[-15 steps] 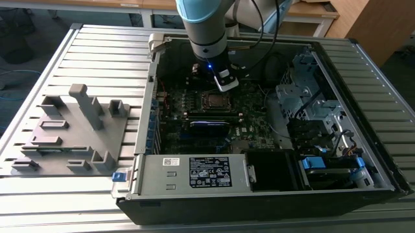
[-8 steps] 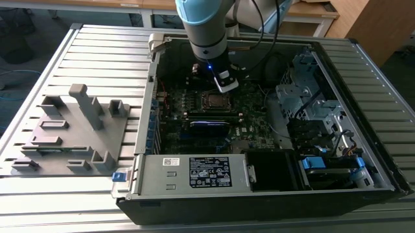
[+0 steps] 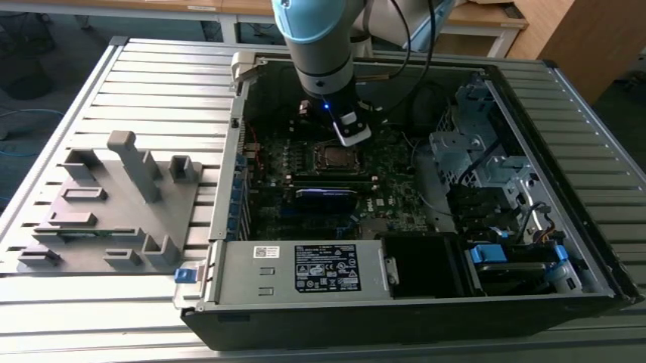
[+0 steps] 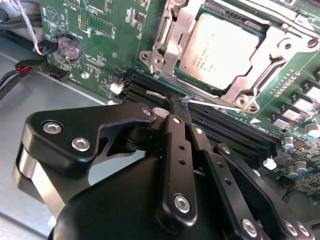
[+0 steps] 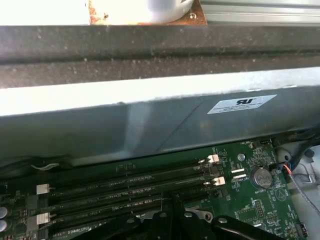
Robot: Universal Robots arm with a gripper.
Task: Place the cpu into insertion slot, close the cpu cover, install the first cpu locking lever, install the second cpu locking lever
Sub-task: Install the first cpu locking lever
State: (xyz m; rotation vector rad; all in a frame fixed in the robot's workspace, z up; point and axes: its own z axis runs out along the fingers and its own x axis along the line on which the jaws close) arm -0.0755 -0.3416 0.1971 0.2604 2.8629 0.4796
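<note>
Black linkage-fingered gripper point(image 4: 181, 107): fingers pressed together, holding nothing, tips down at the long black memory slots point(image 4: 220, 127) just beside the socket. Dull silver-grey square cpu point(image 4: 222, 47) already sits in the metallic-rimmed insertion slot point(image 4: 167, 62), with the thin silvery cpu cover point(image 4: 280, 55) framing it. Risk, as judged: a tip dragging sideways could snag a slot latch or scrape the green board point(image 4: 95, 30).

Cpu point(image 4: 223, 49) dull brushed metal; tool point(image 4: 181, 111) matt black.
</note>
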